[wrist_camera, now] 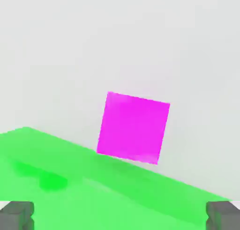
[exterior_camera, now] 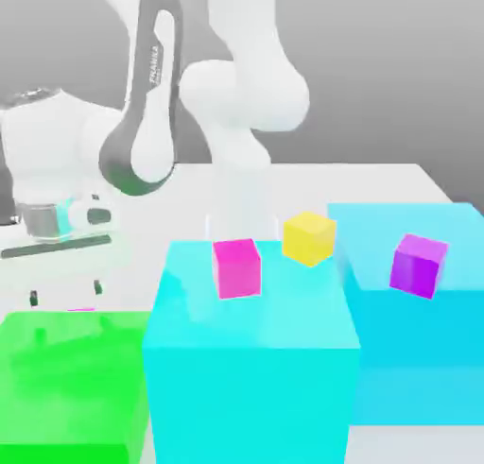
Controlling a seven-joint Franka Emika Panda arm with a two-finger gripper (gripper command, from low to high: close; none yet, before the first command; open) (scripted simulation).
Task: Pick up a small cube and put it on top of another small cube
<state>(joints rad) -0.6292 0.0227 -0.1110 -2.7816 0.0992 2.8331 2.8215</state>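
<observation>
Magenta small cube [wrist_camera: 133, 127] beside green block [wrist_camera: 70, 177] edge

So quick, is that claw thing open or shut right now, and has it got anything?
Gripper: open, holding nothing; it hangs above the tiny magenta cube beside the big translucent green block.

Pale white tabletop [exterior_camera: 378, 180], plain grey backdrop [exterior_camera: 397, 65], soft even light

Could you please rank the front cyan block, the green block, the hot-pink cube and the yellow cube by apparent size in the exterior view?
1. Front cyan block, largest.
2. Green block, though the frame edge cuts it off.
3. Hot-pink cube and yellow cube: they look alike; the yellow one sits farther back, so I won't rank them.
</observation>
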